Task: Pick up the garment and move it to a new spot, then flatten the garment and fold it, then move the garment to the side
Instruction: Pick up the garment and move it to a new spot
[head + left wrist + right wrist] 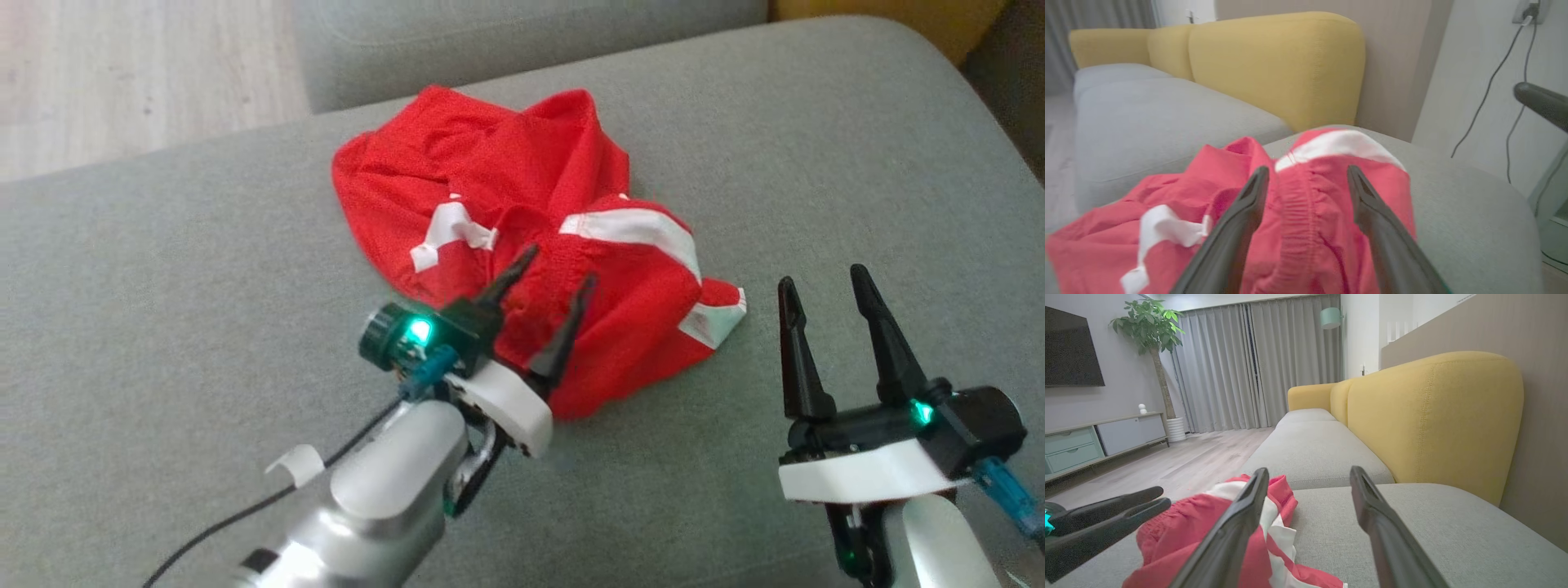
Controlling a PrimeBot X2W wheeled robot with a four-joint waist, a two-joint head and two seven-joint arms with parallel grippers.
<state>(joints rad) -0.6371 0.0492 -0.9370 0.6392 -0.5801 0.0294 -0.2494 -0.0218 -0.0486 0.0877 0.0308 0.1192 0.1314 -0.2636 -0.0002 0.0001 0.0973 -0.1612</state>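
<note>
Red garment (522, 188) sits crumpled in the centre of the head view, slightly above middle, on the grey seat cushion (204, 269). It looks like sports shorts, though I can't be sure.

My left claw (559, 265), lower middle of the frame, is spread wide. Its fingers straddle the near bunched part of the cloth and pinch nothing, and I can't tell whether the tips touch the fabric. My right claw (823, 278), lower right of the frame, is also spread. It hangs over bare cushion beside the garment's lower right corner and is empty.

Handling, my guess:
- Thin woven cloth, light and fully limp, so it won't hold a shape and will drape and drag when lifted.
- Probably a bit slick, so a shallow pinch could slip. I'd take a thick fold.
- Not fragile.

Where to grab:
- The gathered elastic waistband (1298, 204), seen between the fingers in the left wrist view, is the thickest and firmest edge, so it's the best grab.
- For flattening, I'd take the second hold on the corner with the white stripe (714, 318), nearest my right claw.

Writing: none readable. I can't make out a logo, tag or brand. The only markings are white stripes on red.
</note>
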